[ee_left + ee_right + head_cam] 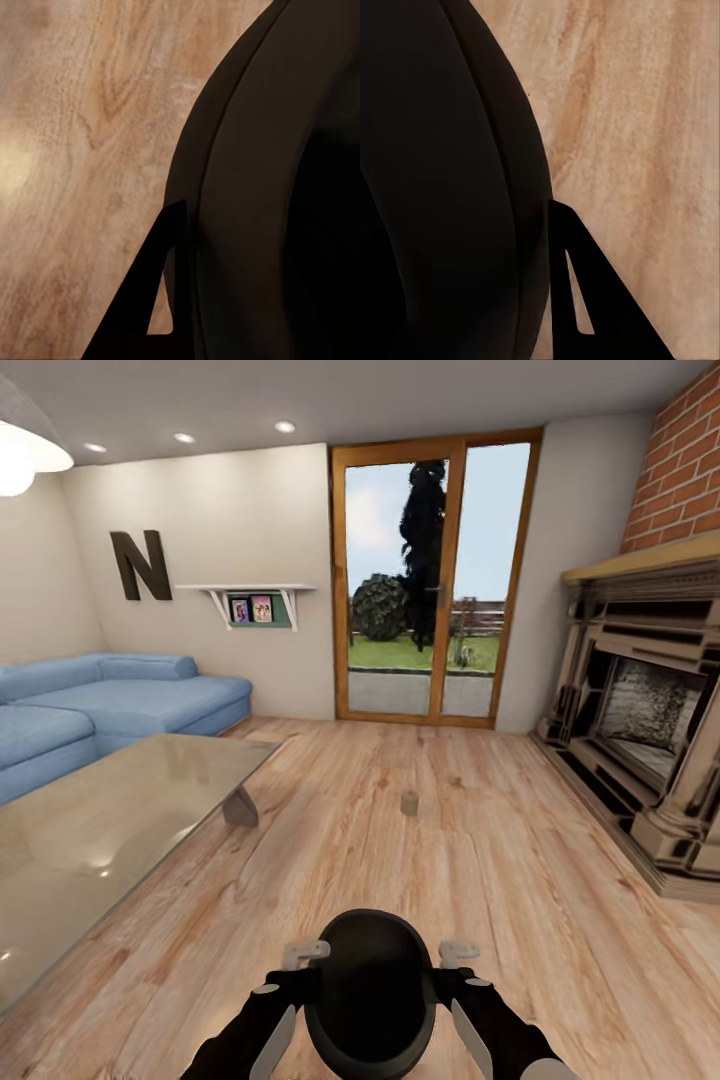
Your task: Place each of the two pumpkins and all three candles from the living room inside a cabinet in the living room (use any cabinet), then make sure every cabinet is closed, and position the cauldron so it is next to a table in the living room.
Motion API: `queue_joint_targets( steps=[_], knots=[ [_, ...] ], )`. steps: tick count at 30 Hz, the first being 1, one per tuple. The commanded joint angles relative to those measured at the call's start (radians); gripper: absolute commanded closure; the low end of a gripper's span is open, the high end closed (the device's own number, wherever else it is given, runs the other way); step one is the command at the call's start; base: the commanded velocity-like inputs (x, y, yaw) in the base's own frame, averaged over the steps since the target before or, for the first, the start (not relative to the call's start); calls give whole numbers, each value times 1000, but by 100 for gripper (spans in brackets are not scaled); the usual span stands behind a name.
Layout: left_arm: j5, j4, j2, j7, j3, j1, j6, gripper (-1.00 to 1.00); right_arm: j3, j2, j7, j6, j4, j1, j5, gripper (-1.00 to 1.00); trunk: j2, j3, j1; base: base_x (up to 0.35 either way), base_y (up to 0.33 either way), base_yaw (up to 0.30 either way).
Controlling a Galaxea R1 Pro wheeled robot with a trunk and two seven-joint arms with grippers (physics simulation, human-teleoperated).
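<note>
I'm carrying the cauldron in front of me, low and centred, a black round pot held between both arms above the wood floor. My left end effector sits at its left rim and my right end effector at its right rim, each pressed against the pot's side. In the left wrist view the dark curved wall of the pot runs right alongside a finger; the right wrist view gives the mirror of that, pot wall and one finger. I judge both are clamped on the rim, though I can't see how far the jaws are apart.

The coffee table with its glassy grey top is just off to my left, near but with a strip of floor between it and the pot. So the cauldron step looks close to finished: I'd say it only needs setting down beside that table.

One small beige candle stands on the floor ahead, well apart from me, between the table and the fireplace. It's plainly not in a cabinet yet, so that part remains. From here I can't judge the pumpkins, the other candles or the cabinet. The blue sofa and glass door sit beyond.
</note>
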Motion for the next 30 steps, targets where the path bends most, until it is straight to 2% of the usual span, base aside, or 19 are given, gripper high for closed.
queue_joint_targets(
  steps=[1, 9, 24, 30],
  knots=[
    [-3, -2, 1, 10, -3, -1, 5, 100, 3, -1, -4, 6, -4, -1, -6, 100, -1, -1, 0, 0, 0, 271],
    [-3, -2, 1, 11, -3, -1, 5, 100, 3, -1, -4, 6, -4, -1, -6, 100, -1, -1, 0, 105, -116, 271],
    [-3, -2, 1, 10, -3, -1, 5, 100, 5, -1, -4, 7, -5, -1, -6, 100, -1, -1, 0, 270, -162, 271],
    [-3, -2, 1, 11, -3, -1, 5, 100, 5, -1, -4, 7, -5, -1, -6, 100, -1, -1, 0, 308, -38, 271]
  ],
)
